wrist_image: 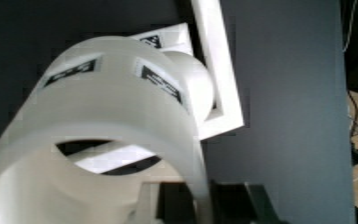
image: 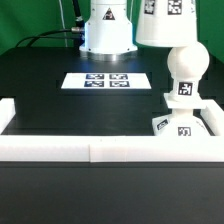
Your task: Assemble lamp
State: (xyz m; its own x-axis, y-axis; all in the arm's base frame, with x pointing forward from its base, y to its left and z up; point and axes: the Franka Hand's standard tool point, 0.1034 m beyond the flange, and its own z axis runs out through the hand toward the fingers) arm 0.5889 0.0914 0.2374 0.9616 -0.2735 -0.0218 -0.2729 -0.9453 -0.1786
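Note:
The large white cone shade (image: pixel 164 24) hangs in the air at the back right, above and a little behind the bulb. The round-headed bulb (image: pixel 185 70) stands upright on the flat square base (image: pixel 186 122) in the right front corner. In the wrist view the shade (wrist_image: pixel 105 120) fills most of the picture, and its wall runs between the two dark fingers of my gripper (wrist_image: pixel 201 205), which is shut on its rim. The gripper itself is out of the exterior view. In the wrist view the bulb and base show beyond the shade.
The marker board (image: pixel 105 80) lies flat at the table's middle. The white border rail (image: pixel 95 150) runs along the front and up both sides; it also shows in the wrist view (wrist_image: pixel 210 60). The arm's white pedestal (image: pixel 106 30) stands at the back.

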